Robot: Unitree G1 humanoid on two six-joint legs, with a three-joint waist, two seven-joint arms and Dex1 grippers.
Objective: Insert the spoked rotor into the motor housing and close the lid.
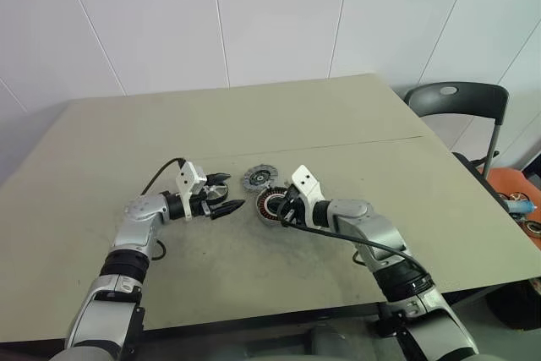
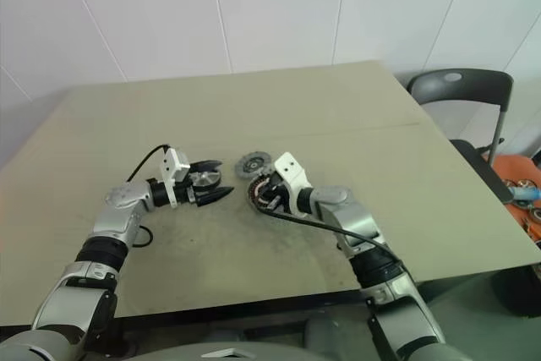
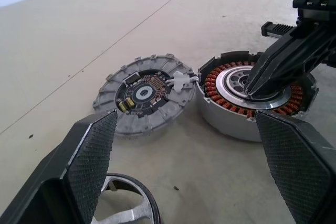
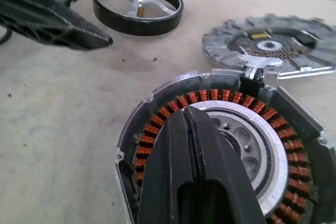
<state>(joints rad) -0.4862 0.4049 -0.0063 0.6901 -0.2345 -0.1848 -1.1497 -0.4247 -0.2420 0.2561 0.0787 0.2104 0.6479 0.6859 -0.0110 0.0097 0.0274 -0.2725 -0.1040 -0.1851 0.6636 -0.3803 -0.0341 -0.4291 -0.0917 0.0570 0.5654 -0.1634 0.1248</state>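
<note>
One table [image 1: 355, 124] carries three round motor parts. One copper-wound housing [image 4: 220, 145] lies under the right tool [image 4: 197, 145], fingers pressed together on its silver centre. One flat lid [image 3: 144, 98] touches it. One spoked rotor [image 4: 137, 4] sits between the left tool's [image 1: 226, 194] spread fingers.

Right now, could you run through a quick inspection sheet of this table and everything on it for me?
Surface: beige table, some dark specks near the parts.
Job's things: motor housing lies open, copper windings showing; spoked rotor lies flat, apart from it, by the left hand; lid, circuit side up, lies beside the housing, joined by a short white wire.
Clutter: nothing seen.
Hands: left hand open, holding nothing, fingers either side of the rotor; right hand shut, tips over the housing's silver centre.
Cables: black cable loops from the left wrist; another runs along the right forearm.
Surroundings: white panelled wall, grey chair.
</note>
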